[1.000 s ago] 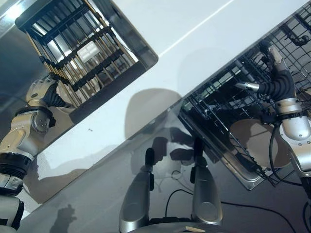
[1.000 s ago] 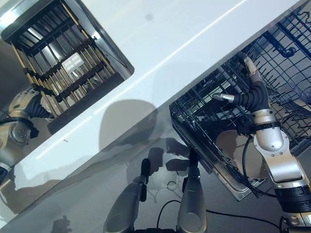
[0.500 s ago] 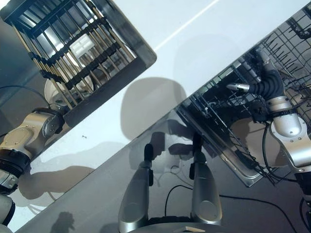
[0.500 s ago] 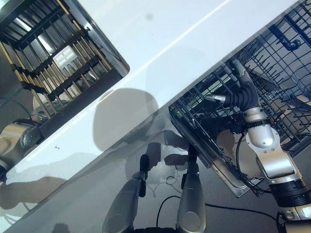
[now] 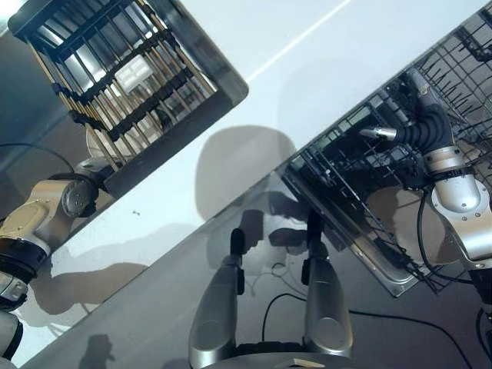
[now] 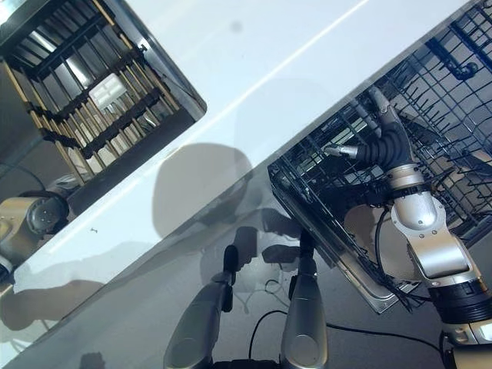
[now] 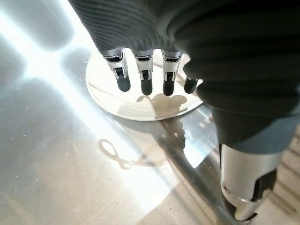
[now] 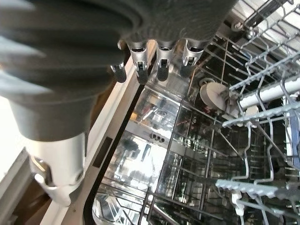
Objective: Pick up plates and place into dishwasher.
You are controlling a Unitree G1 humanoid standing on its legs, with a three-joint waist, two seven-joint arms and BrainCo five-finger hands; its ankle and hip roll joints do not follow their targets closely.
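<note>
The left hand (image 7: 154, 51) hangs just above a white plate (image 7: 136, 101) in the metal sink, fingers straight, not holding it yet. The right hand (image 8: 140, 42), fingers loose and empty, waits over the dishwasher rack (image 5: 361, 169). I think nearly everything is left to do.

I count one white plate (image 7: 136, 101) on the steel surface (image 7: 56, 178) under my left hand (image 7: 145, 79), one dish rack (image 5: 131, 84) and one dishwasher basket (image 6: 430, 123).
</note>
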